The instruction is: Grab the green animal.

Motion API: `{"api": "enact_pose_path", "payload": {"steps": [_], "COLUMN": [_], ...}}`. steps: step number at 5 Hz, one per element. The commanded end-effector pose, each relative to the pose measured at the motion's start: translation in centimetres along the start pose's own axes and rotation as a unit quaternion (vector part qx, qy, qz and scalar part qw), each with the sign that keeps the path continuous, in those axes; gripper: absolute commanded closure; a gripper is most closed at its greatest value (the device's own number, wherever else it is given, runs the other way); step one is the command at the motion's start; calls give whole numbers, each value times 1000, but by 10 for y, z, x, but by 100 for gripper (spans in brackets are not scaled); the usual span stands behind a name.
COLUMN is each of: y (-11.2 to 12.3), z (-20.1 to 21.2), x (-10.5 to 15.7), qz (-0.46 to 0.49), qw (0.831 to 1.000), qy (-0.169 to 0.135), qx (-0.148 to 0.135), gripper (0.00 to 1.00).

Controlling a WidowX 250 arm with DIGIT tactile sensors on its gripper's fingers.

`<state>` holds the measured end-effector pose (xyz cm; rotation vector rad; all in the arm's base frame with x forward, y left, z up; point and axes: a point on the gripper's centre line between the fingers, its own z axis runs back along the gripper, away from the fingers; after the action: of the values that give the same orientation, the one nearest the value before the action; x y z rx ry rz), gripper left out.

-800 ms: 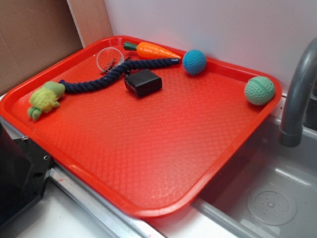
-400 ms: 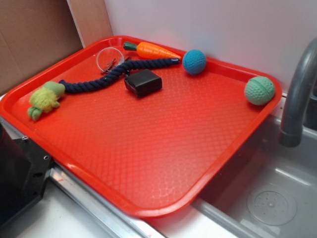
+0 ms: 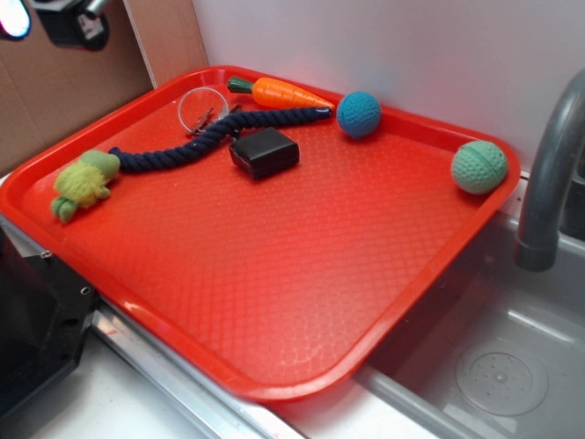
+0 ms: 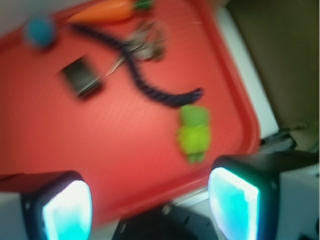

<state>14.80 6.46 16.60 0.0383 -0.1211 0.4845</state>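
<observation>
Hand (image 3: 37, 18) newly in view, top left corner.

The exterior view looks down at an angle from the tray's (image 3: 274, 384) near corner, with the wall behind and the faucet (image 3: 548, 174) at right. The wrist view looks down from high over the tray's left side, blurred, its two fingers (image 4: 65, 210) at the bottom edge. Both show the rope (image 3: 201, 139), carrot (image 3: 288, 92) and green animal (image 3: 84, 183).

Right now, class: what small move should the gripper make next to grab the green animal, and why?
Probably descend toward the green animal. The gripper looks open and high above the red tray, touching nothing, with the toy lying alone near the tray's edge beside the rope.
</observation>
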Motion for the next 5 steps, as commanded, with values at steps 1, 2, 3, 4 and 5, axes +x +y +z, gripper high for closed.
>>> {"api": "enact_pose_path", "payload": {"steps": [1, 2, 3, 4, 5], "y": [41, 49, 59, 55, 50], "z": [-59, -83, -109, -132, -147], "x": [17, 14, 7, 9, 4], "qz": [44, 32, 7, -8, -11], "qw": [999, 999, 1000, 1000, 1000], "qy": [-25, -11, 3, 12, 18], "qx": [6, -3, 8, 12, 4], "gripper": [0, 0, 0, 0, 0]}}
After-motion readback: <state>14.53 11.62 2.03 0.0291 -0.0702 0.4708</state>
